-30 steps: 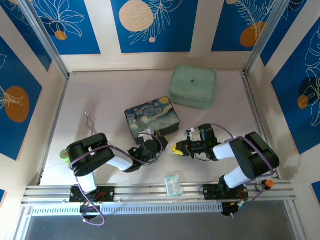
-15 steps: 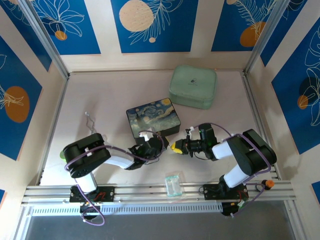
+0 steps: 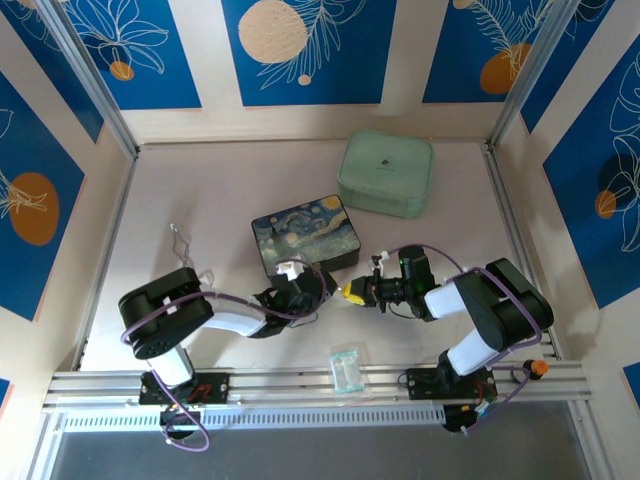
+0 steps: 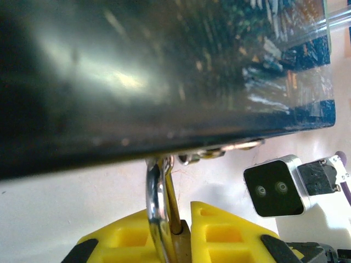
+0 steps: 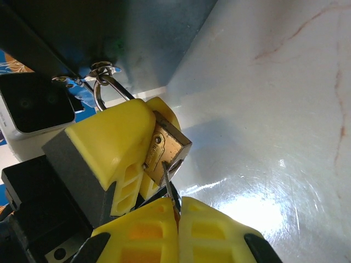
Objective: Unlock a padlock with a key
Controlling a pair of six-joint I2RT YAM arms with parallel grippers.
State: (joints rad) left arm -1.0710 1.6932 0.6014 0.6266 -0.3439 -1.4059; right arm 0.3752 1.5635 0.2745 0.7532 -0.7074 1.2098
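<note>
Right wrist view: your right gripper (image 5: 177, 212) is pinching the tiny slim silvery metal key (image 5: 169, 185). Its yellow fingers are pressing together on it, and only the thin blade is poking out past the tips. Just beyond those tips the small brass-gold rectangular padlock (image 5: 167, 147) is sitting tilted, with its base facing the right gripper. The blade's end is touching that base. Whether it is entering the keyway you cannot tell; the spot is too small.

Your left gripper (image 4: 184, 233) is clamping the padlock from the opposite side, one yellow finger (image 5: 109, 142) covering much of the brass body. In the left wrist view the silver U-shaped shackle (image 4: 158, 189) is running up from between its fingers to a metal hasp (image 4: 219, 152). The hasp is sitting on the dark lower edge of the Starry Night painted box (image 3: 303, 232), directly ahead of the fingers.

Overhead, both grippers are meeting tip to tip, the box lying just beyond them. Padlock and key are too small to make out there. The key's bow is hiding inside the right fingers. The box face is showing dark in the left wrist view, with painted strokes visible toward the right.
</note>
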